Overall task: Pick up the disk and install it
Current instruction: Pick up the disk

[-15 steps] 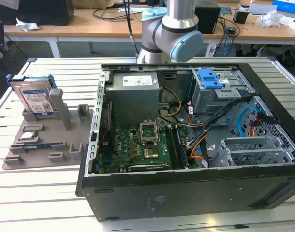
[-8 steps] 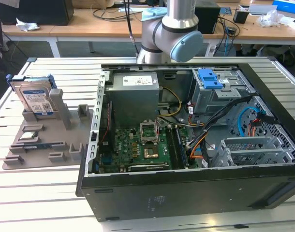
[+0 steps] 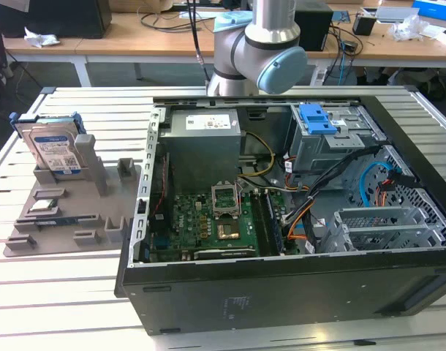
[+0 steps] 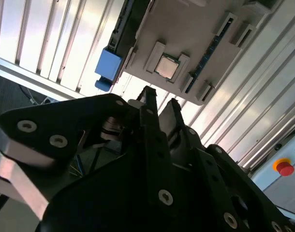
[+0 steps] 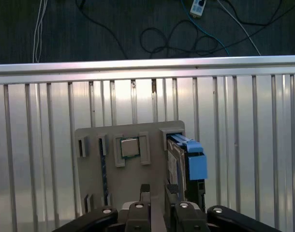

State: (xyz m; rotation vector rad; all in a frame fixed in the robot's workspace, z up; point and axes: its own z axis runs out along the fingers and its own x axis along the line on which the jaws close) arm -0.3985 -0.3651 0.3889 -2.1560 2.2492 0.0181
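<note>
- First wrist view: finds the jaws parted by a narrow gap, gripping nothing, poised over a grey moulded holder (image 5: 125, 181).
- Places the disk (image 5: 176, 164) just beyond the tips of the jaws and clear of them, standing on edge in an end slot of that holder.
- Leaves open room past the disk's outer side: bare ribbed metal surface (image 5: 244, 145) out to a straight raised rim, then dark floor (image 5: 89, 29).
- Exterior view: gives the disk as a flat silver rectangle with a blue-and-white label, framed in blue plastic.
- Sets the open black computer case (image 3: 281, 300) just beside the holder, sheet-metal edge towards it.
- Second wrist view: puts a square metal-capped chip (image 4: 166, 66) in a holder recess ahead of the jaws, with the disk's blue end tab (image 4: 108, 65) off to one side.
</note>
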